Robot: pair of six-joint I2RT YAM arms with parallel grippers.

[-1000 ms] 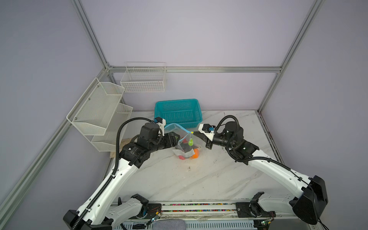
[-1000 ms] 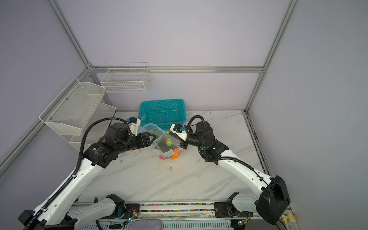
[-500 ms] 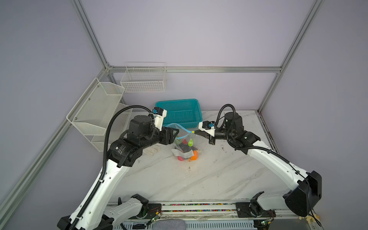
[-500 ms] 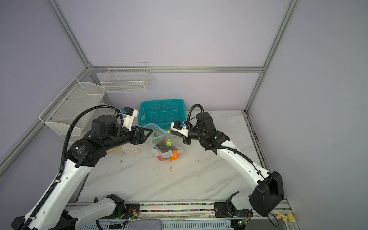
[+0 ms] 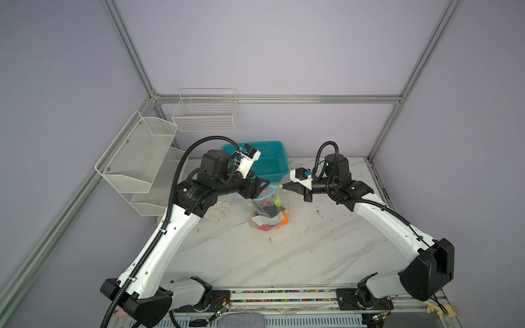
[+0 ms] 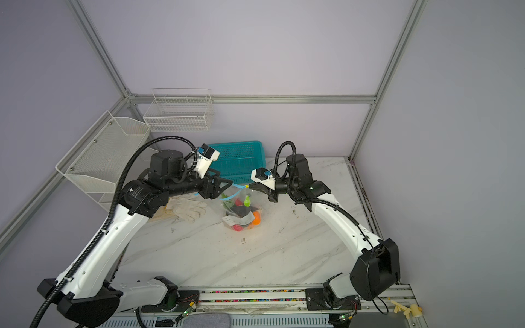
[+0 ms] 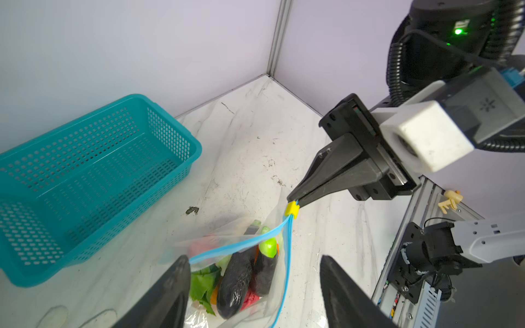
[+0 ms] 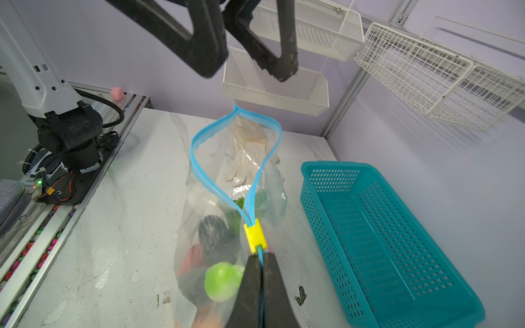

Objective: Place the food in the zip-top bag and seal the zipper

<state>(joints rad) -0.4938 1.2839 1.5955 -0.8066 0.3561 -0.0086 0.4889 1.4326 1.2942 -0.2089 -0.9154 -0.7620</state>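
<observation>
The clear zip-top bag point(image 5: 257, 206) point(image 6: 227, 208) hangs from one top corner, its bottom on the marble. Inside lies the food: dark eggplants point(image 7: 238, 278), a green piece point(image 8: 223, 281), red and orange bits. The light-blue zipper point(image 8: 199, 167) gapes in a loop, its yellow slider point(image 8: 254, 234) point(image 7: 292, 208) at the near end. My right gripper point(image 8: 260, 257) point(image 5: 284, 186) is shut on the zipper strip just behind the slider. At the mouth's other end my left gripper point(image 7: 254, 258) point(image 5: 262, 188) stands open and grips nothing; one fingertip point(image 7: 179, 272) is close to the strip.
A teal plastic basket point(image 5: 279, 166) point(image 8: 383, 227) stands behind the bag at the back wall. A white glove point(image 5: 218, 211) point(image 8: 247, 147) lies on the table under my left arm. A white mesh shelf point(image 5: 136, 159) and a wire basket point(image 5: 206, 113) hang on the walls.
The left gripper has risen. The bag's slider corner has stayed with the right one. The left gripper stays open.
</observation>
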